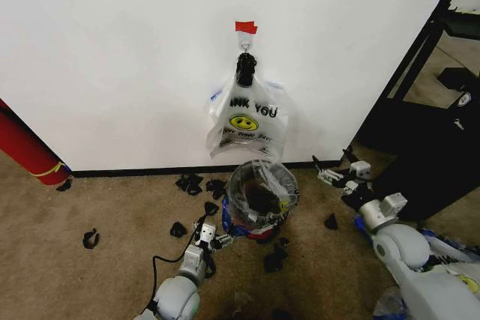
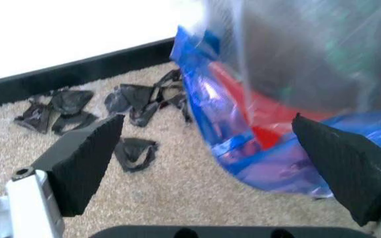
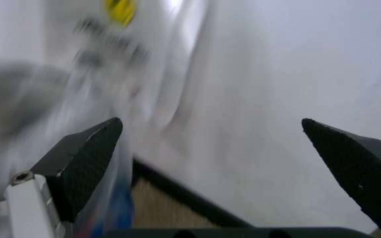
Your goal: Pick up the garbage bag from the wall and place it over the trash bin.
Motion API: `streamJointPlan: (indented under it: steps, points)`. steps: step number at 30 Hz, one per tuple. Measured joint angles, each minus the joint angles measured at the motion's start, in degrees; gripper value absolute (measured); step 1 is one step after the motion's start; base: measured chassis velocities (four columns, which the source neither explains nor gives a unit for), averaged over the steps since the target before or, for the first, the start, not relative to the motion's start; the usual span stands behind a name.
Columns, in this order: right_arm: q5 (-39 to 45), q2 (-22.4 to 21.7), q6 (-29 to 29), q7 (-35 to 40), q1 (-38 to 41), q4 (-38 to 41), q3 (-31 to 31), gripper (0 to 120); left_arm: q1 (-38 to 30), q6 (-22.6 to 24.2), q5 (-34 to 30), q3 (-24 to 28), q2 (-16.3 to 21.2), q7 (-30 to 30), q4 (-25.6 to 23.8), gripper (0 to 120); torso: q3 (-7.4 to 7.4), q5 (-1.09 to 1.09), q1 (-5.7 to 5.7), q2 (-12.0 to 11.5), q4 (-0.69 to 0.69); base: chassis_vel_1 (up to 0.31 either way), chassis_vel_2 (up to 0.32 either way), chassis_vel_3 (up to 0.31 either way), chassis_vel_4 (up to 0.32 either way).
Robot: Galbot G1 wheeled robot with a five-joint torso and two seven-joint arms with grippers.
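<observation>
The garbage bag [image 1: 247,121] hangs from a small hook [image 1: 245,56] on the white wall [image 1: 112,50], under a piece of red tape [image 1: 245,28]. It is translucent, with black "THANK YOU" print and a yellow smiley; in the right wrist view it is a blurred bag [image 3: 111,44]. Directly below it on the carpet stands the trash bin [image 1: 261,196], which has a clear plastic bag over its rim. My left gripper [image 1: 211,237] is low beside the bin's left side, open [image 2: 210,168] and facing the bin's red base [image 2: 270,129]. My right gripper [image 1: 337,174], open [image 3: 214,163], is right of the bin and faces the wall.
Black scraps [image 1: 196,183] litter the carpet around the bin and along the black baseboard [image 1: 135,171]. A red cylinder [image 1: 26,148] leans at the far left. A big black container [image 1: 439,155] and a dark door frame [image 1: 416,43] stand at the right.
</observation>
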Motion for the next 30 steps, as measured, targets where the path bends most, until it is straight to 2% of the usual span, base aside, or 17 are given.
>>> streamJointPlan:
  steps: [3, 5, 6, 9, 11, 12, 14, 16, 20, 25, 30]
  points:
    - [-3.02, 0.64, 3.12, -4.18, 0.37, -3.32, 1.81, 100, 0.37, -0.01, 0.06, 0.01, 0.05, 0.00, -0.98, 100, 0.00, 0.00, 0.00, 0.00, 0.01, 0.000, 0.000, 0.000, 0.000]
    - [-8.16, 1.04, 6.89, -5.16, 0.57, -6.53, 3.65, 100, 0.42, 0.01, 0.06, 0.15, 0.20, -0.01, -1.89, 100, 0.00, -0.01, 0.00, 0.00, 0.00, 0.000, 0.000, 0.000, 0.000]
    - [-8.16, 1.04, 6.89, -5.16, 0.57, -6.53, 3.65, 100, 0.42, 0.01, 0.06, 0.15, 0.20, -0.01, -1.89, 100, 0.00, -0.01, 0.00, 0.00, 0.00, 0.000, 0.000, 0.000, 0.000]
    - [-12.20, 1.58, 12.34, -3.10, 1.51, -11.15, 3.88, 100, 0.36, 0.09, 0.16, 0.32, 0.24, -0.03, -3.13, 100, 0.00, -0.02, 0.00, 0.00, -0.04, 0.000, 0.000, 0.000, 0.000]
    - [-13.60, 2.70, 15.61, 1.58, 3.37, -15.17, 2.27, 100, 0.93, 0.09, 0.36, -0.08, 0.11, -0.05, -4.64, 100, 0.00, -0.03, 0.00, 0.00, -0.03, 0.000, 0.000, 0.000, 0.000]
    - [-14.25, 3.93, 17.54, 3.94, 4.86, -18.17, 1.25, 100, 1.49, 0.08, 0.47, -0.39, 0.05, -0.07, -5.53, 100, 0.00, -0.01, 0.00, 0.00, 0.02, 0.000, 0.000, 0.000, 0.000]
    - [-14.35, 4.31, 18.09, 4.50, 5.30, -19.05, 0.97, 100, 1.66, 0.08, 0.51, -0.49, 0.02, -0.09, -5.86, 100, 0.00, 0.00, 0.00, 0.00, 0.02, 0.000, 0.000, 0.000, 0.000]
    - [-13.93, 6.41, 20.26, 6.03, 7.53, -23.33, -0.16, 100, 2.19, 0.07, 0.65, -0.76, 0.01, -0.15, -7.06, 100, 0.00, -0.01, 0.00, 0.00, 0.01, 0.000, 0.000, 0.000, 0.000]
    - [-11.43, 9.08, 20.74, 5.79, 10.27, -27.73, -1.56, 100, 2.86, 0.09, 0.81, -1.30, 0.18, -0.27, -8.18, 100, 0.00, -0.01, 0.00, 0.00, 0.00, 0.000, 0.000, 0.000, 0.000]
    - [-7.50, 11.92, 22.05, -2.65, 14.49, -34.33, -1.80, 100, 3.38, 0.19, 0.87, -2.16, 0.26, -0.61, -9.28, 100, 0.00, -0.02, 0.00, 0.00, 0.00, 0.000, 0.000, 0.000, 0.000]
    - [-5.19, 13.45, 22.09, -6.49, 16.88, -37.58, -1.89, 100, 3.56, 0.24, 0.87, -2.39, 0.34, -1.26, -9.52, 100, 0.00, -0.02, 0.00, 0.00, 0.00, 0.000, 0.000, 0.000, 0.000]
